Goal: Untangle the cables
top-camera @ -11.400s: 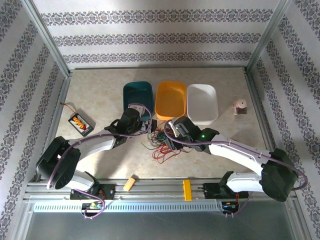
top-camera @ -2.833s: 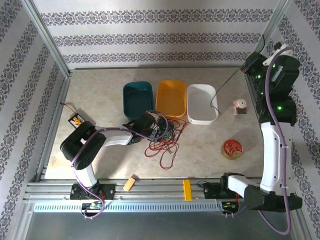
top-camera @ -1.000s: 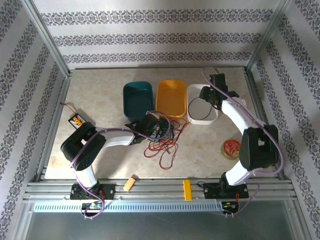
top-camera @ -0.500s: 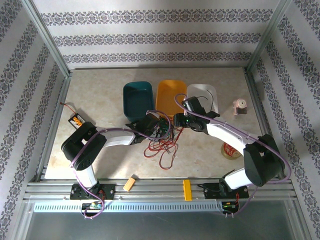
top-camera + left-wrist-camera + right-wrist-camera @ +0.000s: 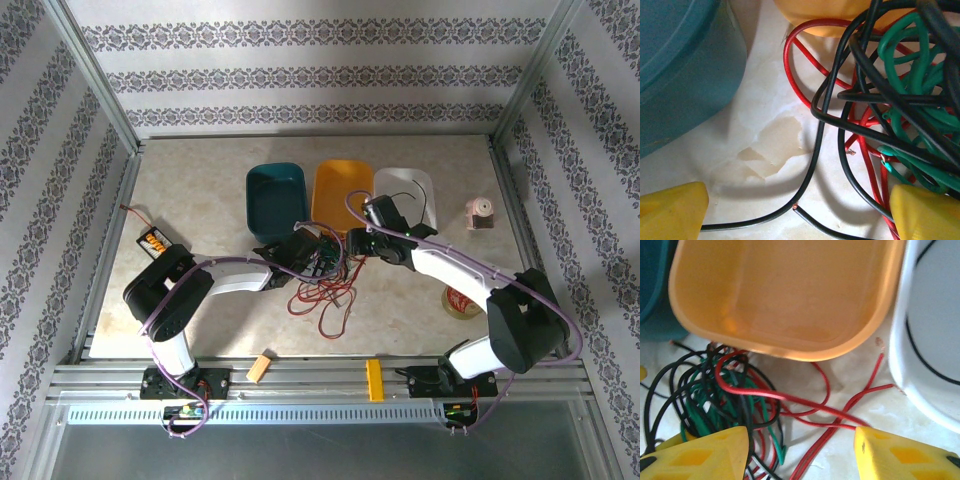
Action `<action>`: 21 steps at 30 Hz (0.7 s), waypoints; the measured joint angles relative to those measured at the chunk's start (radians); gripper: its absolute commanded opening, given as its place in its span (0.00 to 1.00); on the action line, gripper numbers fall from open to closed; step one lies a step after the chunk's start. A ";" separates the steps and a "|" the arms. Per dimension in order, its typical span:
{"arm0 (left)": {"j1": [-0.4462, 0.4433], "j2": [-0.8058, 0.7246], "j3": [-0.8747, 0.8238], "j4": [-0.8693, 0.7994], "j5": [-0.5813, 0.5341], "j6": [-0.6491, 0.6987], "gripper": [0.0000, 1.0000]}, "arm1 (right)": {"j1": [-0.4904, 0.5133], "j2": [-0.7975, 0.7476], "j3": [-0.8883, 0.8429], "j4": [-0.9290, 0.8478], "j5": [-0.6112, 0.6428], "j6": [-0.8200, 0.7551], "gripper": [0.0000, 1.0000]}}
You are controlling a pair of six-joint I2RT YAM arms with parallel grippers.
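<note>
Status: partly done, by my judgement. One thin black cable lies by itself in the white plastic bin, apart from the rest; the right wrist view shows it curving across that bin's floor. The main tangle of thin red, green and black cables sits on the marbled tabletop just in front of the orange plastic bin and the teal plastic bin, with red loops trailing toward my bases. Neither of those two bins holds a wire that I can see. In the left wrist view, green, black and red strands cross one another many times, so I judge the knot not yet loosened. My left gripper stands wide open at the tangle's left edge, gripping nothing; a loose black strand lies on the table between its yellow pads. My right gripper is about half open and holding nothing, poised over red strands at the tangle's right side, beside the orange bin. Outstanding: the red, green and other black cables all need separating.
</note>
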 measured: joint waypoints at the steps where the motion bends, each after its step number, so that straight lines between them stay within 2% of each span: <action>1: 0.000 0.000 0.001 0.000 0.000 0.000 0.94 | 0.013 0.000 -0.001 -0.001 -0.003 -0.009 0.55; 4: 0.000 0.001 0.006 -0.004 0.000 0.000 0.94 | 0.056 0.001 -0.001 0.000 -0.028 -0.034 0.51; 8: 0.000 0.003 0.008 -0.004 -0.003 0.000 0.94 | 0.081 0.024 -0.001 0.003 -0.074 -0.040 0.50; 16: -0.007 0.003 0.008 -0.003 -0.011 0.000 0.94 | 0.074 0.064 -0.001 0.008 -0.074 -0.002 0.40; 21: -0.007 0.003 0.008 -0.004 -0.011 0.000 0.94 | 0.029 0.077 0.000 0.028 -0.079 0.039 0.31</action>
